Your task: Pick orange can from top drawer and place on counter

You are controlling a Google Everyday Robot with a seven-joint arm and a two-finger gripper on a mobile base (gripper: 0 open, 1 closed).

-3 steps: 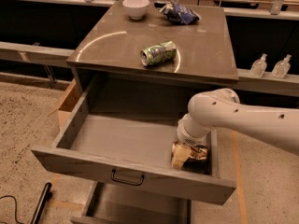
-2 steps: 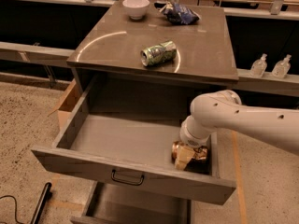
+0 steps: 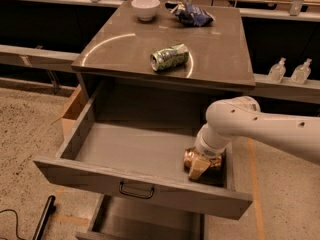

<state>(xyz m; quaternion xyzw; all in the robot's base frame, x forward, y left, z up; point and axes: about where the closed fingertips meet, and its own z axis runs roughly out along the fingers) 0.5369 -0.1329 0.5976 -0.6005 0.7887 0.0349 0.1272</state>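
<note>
Gripper [image 3: 200, 165] reaches down into top drawer [image 3: 130, 146], near right corner, onto orange can [image 3: 192, 159], likely to lift it. Jaws pinching or not: cannot tell.

High front view (near) down onto open top drawer [image 3: 120, 149], gripper [image 3: 202, 165] inside

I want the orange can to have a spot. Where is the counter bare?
On the counter, bare spots are left of the green can and right of it. The back is crowded with the bowl and blue bag. The gripper is in the top drawer at the orange can.
</note>
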